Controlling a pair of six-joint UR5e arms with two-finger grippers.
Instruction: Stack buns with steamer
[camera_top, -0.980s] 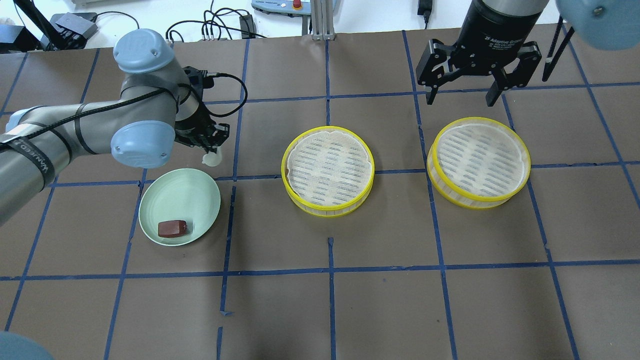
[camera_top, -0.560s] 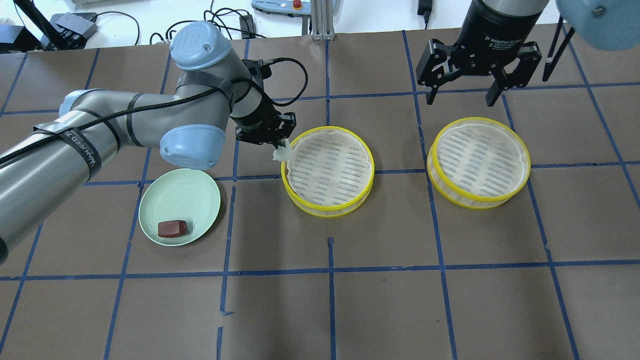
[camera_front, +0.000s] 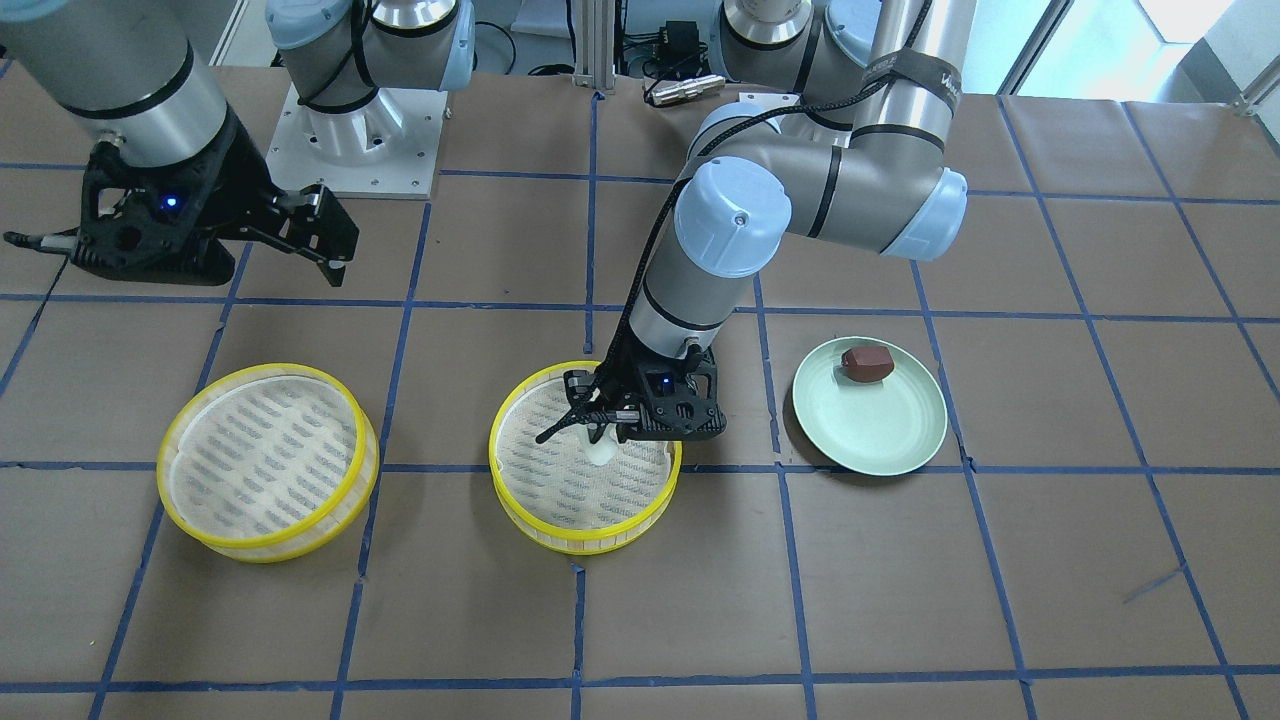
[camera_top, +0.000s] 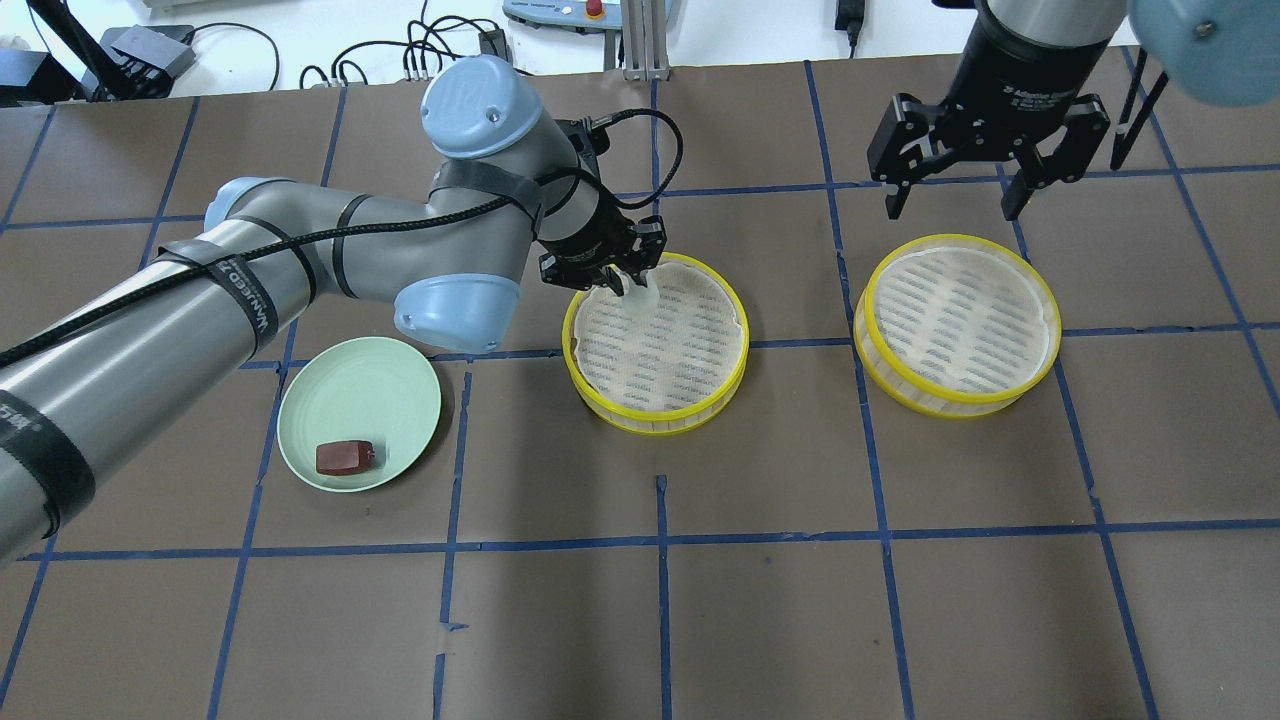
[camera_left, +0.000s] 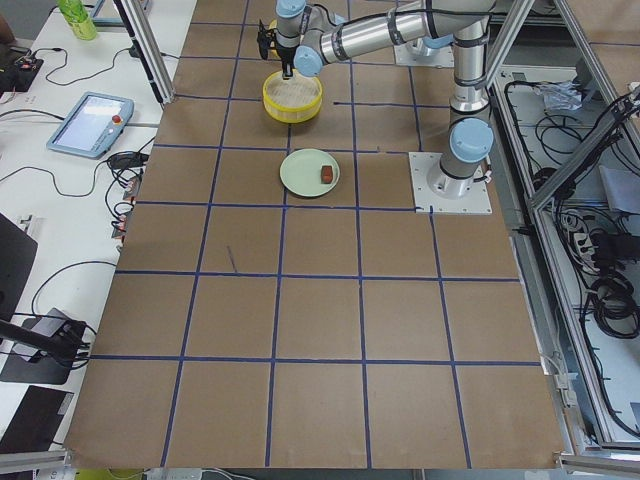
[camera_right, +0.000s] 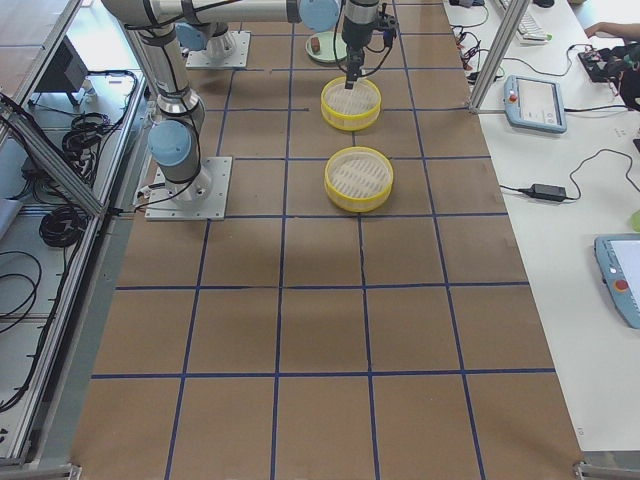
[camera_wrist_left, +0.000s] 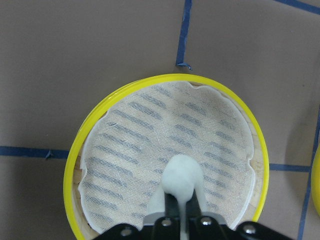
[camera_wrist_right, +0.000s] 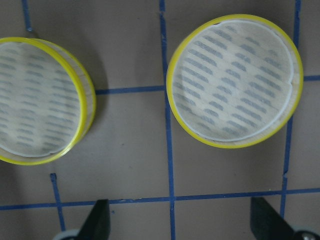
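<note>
My left gripper (camera_top: 625, 283) is shut on the smooth white bun (camera_top: 641, 291) and holds it over the far left part of the middle yellow steamer (camera_top: 655, 420). The left wrist view shows the white bun (camera_wrist_left: 182, 177) between the fingers, low over the steamer's cloth liner; I cannot tell if it touches. The reddish-brown bun (camera_top: 345, 457) lies on the pale green plate (camera_top: 300, 400). My right gripper (camera_top: 955, 212) is open and empty, high behind the second yellow steamer (camera_top: 960, 400).
Both steamers hold only a white cloth liner. The plate (camera_front: 880, 440) stands to the left arm's side of the middle steamer (camera_front: 585, 540). The brown table has a grid of blue tape. Cables and a pendant lie beyond the far edge.
My left arm carried the white bun rightward from beside the green plate to over the middle steamer. My right gripper shifted slightly to the right and stayed open.
</note>
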